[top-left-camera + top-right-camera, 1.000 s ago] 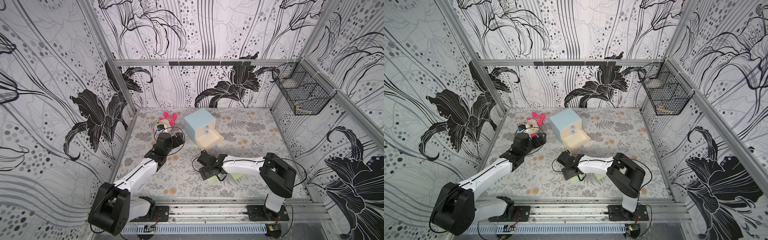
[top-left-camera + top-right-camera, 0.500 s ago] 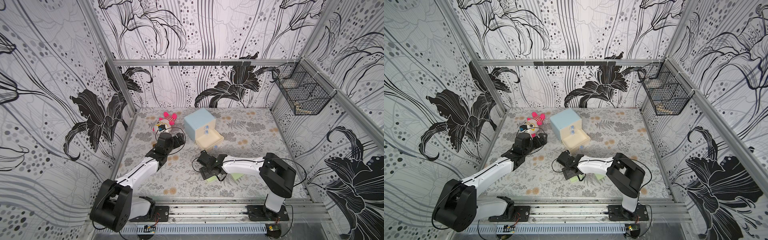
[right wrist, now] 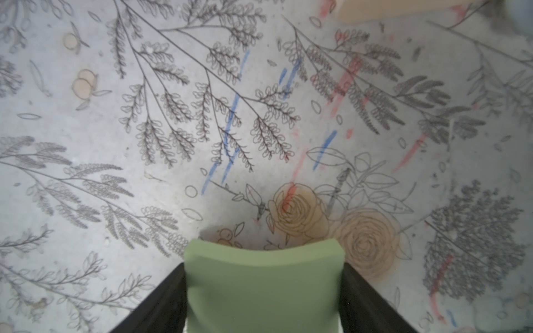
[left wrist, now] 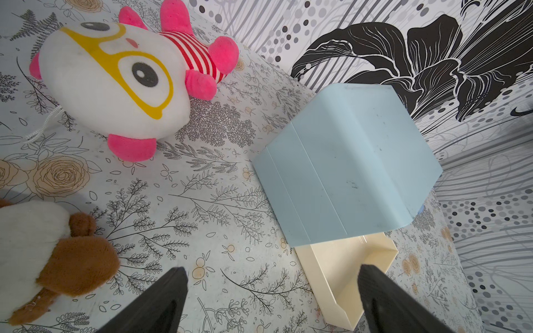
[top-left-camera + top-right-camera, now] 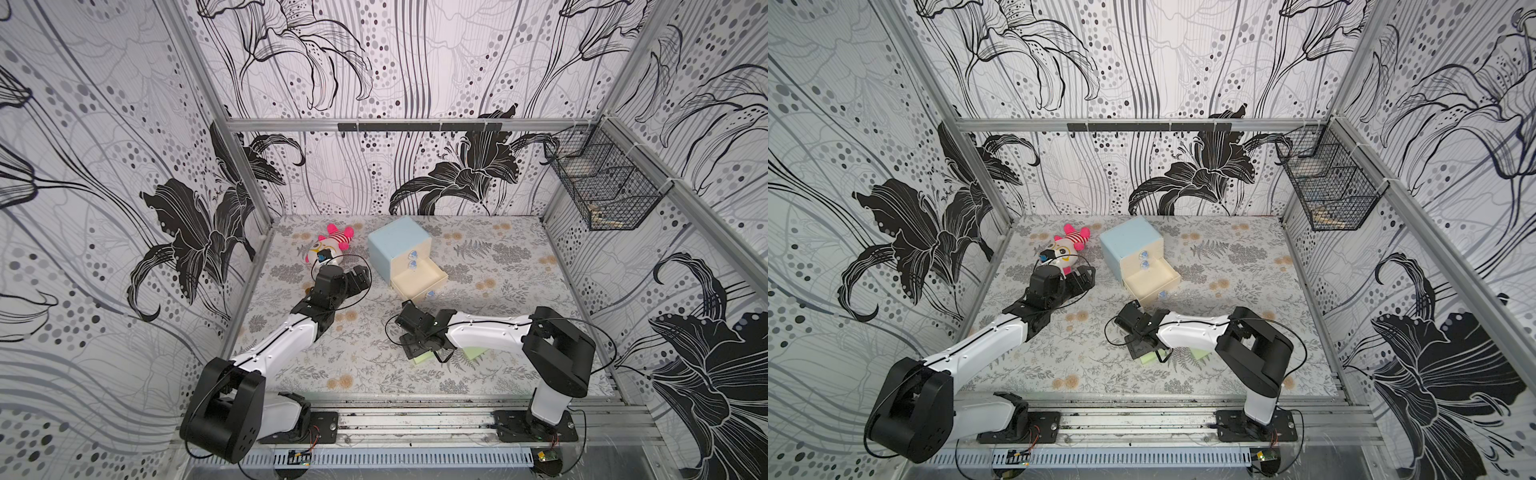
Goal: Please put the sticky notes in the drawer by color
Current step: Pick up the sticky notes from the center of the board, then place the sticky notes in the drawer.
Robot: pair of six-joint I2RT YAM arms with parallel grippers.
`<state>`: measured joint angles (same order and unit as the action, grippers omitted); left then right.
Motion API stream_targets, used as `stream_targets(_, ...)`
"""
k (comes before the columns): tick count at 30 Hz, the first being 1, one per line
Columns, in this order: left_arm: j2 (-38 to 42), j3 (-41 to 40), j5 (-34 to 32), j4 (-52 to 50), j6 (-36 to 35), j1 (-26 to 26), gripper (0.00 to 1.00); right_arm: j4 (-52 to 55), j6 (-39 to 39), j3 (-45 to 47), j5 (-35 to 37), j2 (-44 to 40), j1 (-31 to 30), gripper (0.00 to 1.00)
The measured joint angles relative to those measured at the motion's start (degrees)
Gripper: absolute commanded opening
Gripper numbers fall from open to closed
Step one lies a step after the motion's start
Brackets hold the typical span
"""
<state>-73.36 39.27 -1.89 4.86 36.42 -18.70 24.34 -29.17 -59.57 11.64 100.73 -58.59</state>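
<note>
The drawer [image 5: 397, 245] is a pale-blue mini chest at the back middle, with its lowest cream drawer [image 5: 417, 280] pulled out and nothing in it. My right gripper [image 3: 264, 268] is shut on a light green sticky note pad [image 3: 264, 288], which bows slightly between both fingers, low over the mat in front of the chest [image 5: 1129, 241]. In both top views the held pad [image 5: 424, 357] pokes out under the gripper. Another green pad [image 5: 473, 352] lies partly hidden under the right forearm. My left gripper [image 4: 272, 274] is open with nothing between its fingers, left of the chest [image 4: 346, 161].
A pink and white plush toy [image 5: 330, 249] lies at the back left, just behind the left gripper [image 5: 357, 278]. A brown and white plush [image 4: 43, 236] shows in the left wrist view. A black wire basket [image 5: 602, 187] hangs on the right wall.
The right gripper's jaws have narrowed onto the green pad. The left arm has shifted only slightly.
</note>
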Motion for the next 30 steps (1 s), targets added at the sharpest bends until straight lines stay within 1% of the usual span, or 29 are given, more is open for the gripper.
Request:
stream_targets(4,0.0,0.0,0.0,0.0,0.0,0.0,0.97,-0.4,0.7,0.0,0.3,-2.4,0.0,0.81)
stream_targets(8,0.0,0.0,0.0,0.0,0.0,0.0,0.97,-0.4,2.6,-1.8,1.1,-3.2,0.5,0.81)
stream_targets(12,0.0,0.0,0.0,0.0,0.0,0.0,0.97,-1.5,5.5,-4.7,1.8,-3.2,3.2,0.81)
stream_targets(16,0.2,0.0,0.0,0.0,0.0,0.0,0.97,-4.9,10.6,-7.7,3.1,-3.2,6.6,0.81)
stream_targets(20,0.9,-0.2,-0.1,-0.1,0.0,0.0,0.97,-10.7,17.5,-7.9,2.9,-3.2,10.1,0.81)
stream_targets(24,1.4,-0.4,-0.3,0.0,0.0,0.0,0.97,-16.5,24.7,-8.0,0.4,-3.2,13.5,0.81)
stream_targets(30,1.7,-1.0,-0.6,-0.1,0.0,0.0,0.97,-20.8,31.4,-11.0,-2.8,-0.6,16.2,0.81)
